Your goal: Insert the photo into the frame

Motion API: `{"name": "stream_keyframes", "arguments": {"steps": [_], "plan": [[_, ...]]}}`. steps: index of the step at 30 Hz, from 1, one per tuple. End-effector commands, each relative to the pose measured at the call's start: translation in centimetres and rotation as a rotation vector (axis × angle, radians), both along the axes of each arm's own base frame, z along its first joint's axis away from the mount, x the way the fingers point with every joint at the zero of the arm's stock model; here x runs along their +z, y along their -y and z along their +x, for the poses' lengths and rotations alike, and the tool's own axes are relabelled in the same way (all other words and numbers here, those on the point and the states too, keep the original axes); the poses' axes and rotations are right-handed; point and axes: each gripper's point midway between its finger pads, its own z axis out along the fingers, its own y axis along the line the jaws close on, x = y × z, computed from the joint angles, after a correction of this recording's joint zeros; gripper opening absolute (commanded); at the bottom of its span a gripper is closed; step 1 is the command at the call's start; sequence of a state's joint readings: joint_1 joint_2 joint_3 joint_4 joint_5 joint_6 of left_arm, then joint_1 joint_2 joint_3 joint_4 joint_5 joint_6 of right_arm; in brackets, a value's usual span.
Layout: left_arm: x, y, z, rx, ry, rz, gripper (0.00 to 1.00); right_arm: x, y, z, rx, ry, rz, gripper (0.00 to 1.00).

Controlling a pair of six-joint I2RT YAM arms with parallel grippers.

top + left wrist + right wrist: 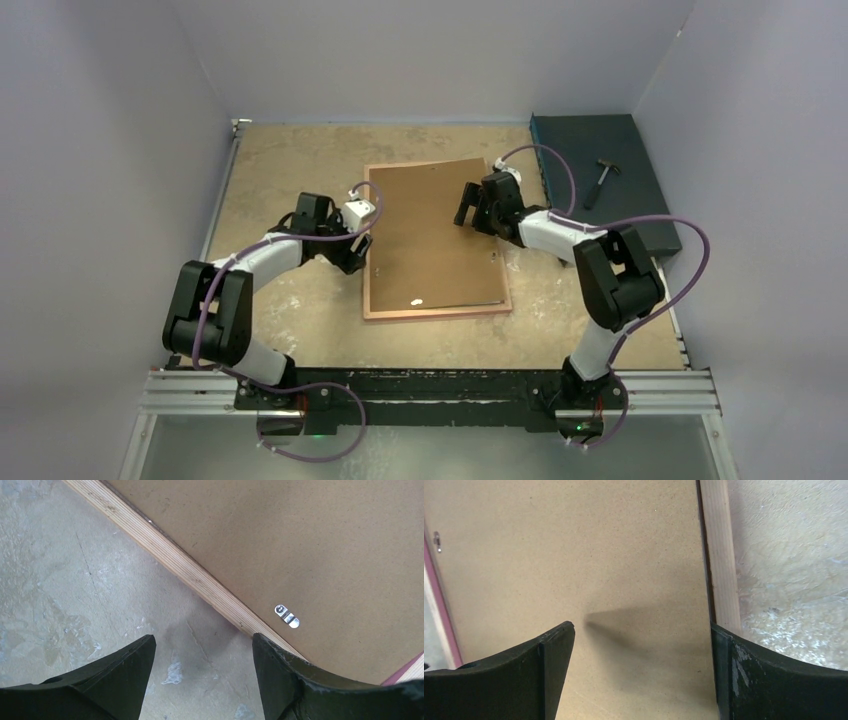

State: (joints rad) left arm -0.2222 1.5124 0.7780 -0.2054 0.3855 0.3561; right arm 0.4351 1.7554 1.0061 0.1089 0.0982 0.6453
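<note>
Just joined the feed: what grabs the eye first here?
A large brown backing board lies mid-table on the face-down rectangular frame with light wood rails. The left gripper hangs open at its left rail, the right gripper open over the board near the right rail. A small hammer rests on a dark blue flat box at the far right.

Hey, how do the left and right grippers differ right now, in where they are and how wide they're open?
The left gripper hangs over the table, just outside the frame at its left rail. The right gripper hangs mostly over the brown backing board, by the frame's right rail. The right gripper's jaws stand wider apart than the left gripper's. Shared: both are open, black-fingered and holding nothing.
</note>
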Motion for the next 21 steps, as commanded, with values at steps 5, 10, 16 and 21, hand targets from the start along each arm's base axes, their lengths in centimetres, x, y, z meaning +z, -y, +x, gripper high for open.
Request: {"name": "stream_keyframes", "arguments": {"steps": [5, 10, 16, 21], "plan": [[2.8, 0.6, 1.0, -0.014, 0.041, -0.056, 0.70, 2.1, 1.0, 0.6, -0.041, 0.028, -0.211, 0.99], [3.2, -0.1, 1.3, 0.000, 0.042, -0.063, 0.70, 2.3, 0.7, 0.1, -0.038, 0.027, -0.277, 0.99], [3.6, -1.1, 1.6, 0.022, 0.036, -0.086, 0.70, 3.8, 1.2, -0.1, -0.059, 0.052, -0.334, 0.99], [4.1, -1.7, 2.0, 0.035, 0.047, -0.091, 0.70, 5.1, 0.3, -0.1, -0.033, 0.069, -0.285, 0.99]]}}
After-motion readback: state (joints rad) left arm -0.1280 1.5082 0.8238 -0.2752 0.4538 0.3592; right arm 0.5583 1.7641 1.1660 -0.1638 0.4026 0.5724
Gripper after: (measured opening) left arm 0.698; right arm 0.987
